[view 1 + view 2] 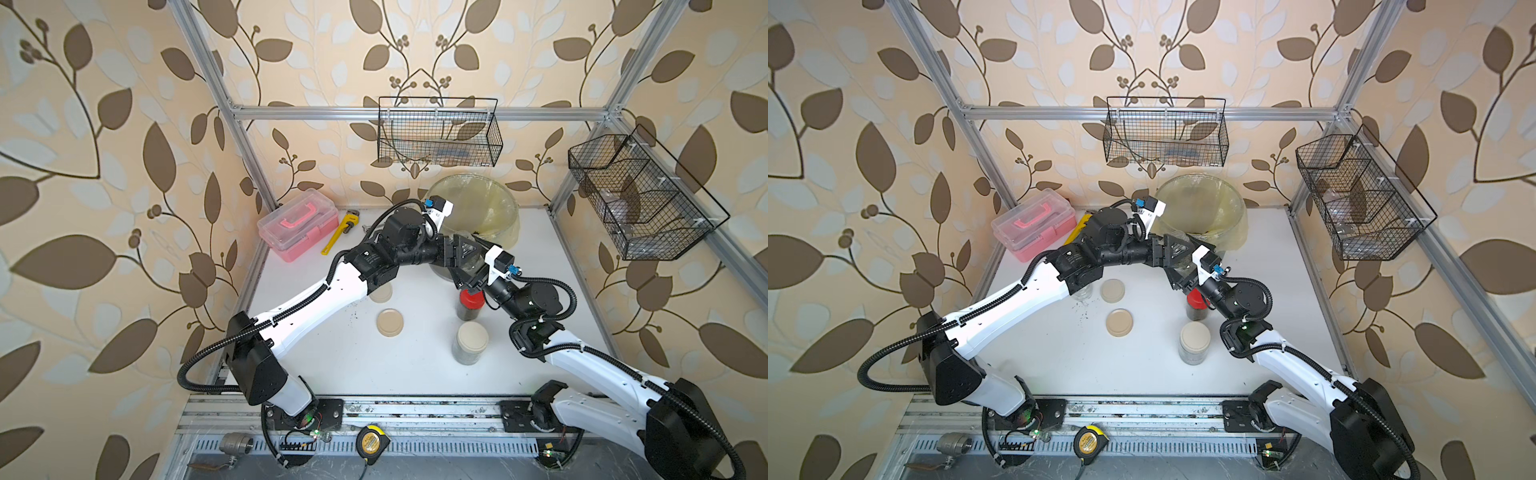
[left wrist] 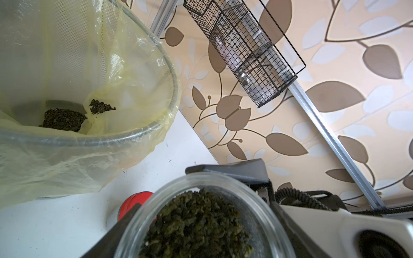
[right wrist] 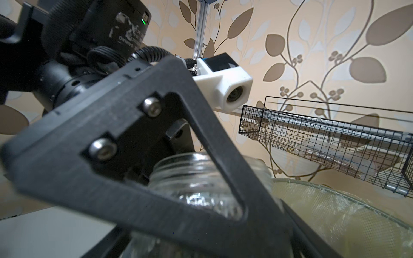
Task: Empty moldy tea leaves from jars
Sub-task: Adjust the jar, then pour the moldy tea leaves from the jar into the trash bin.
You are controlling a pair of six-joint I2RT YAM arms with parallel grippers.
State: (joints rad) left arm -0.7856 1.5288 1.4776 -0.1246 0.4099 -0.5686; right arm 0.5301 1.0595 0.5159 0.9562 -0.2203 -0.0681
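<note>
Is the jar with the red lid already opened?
No, the red lid sits on top of its jar, which stands upright on the white table.

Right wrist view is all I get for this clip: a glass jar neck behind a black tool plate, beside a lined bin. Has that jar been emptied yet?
Observer: No. The left wrist view looks straight into the open jar, and dark tea leaves fill most of it.
Operator: How many jars on the table have lids on?
Observer: Two. Both top views show a red-lidded jar and a beige-lidded jar standing upright, close together, on the table.
</note>
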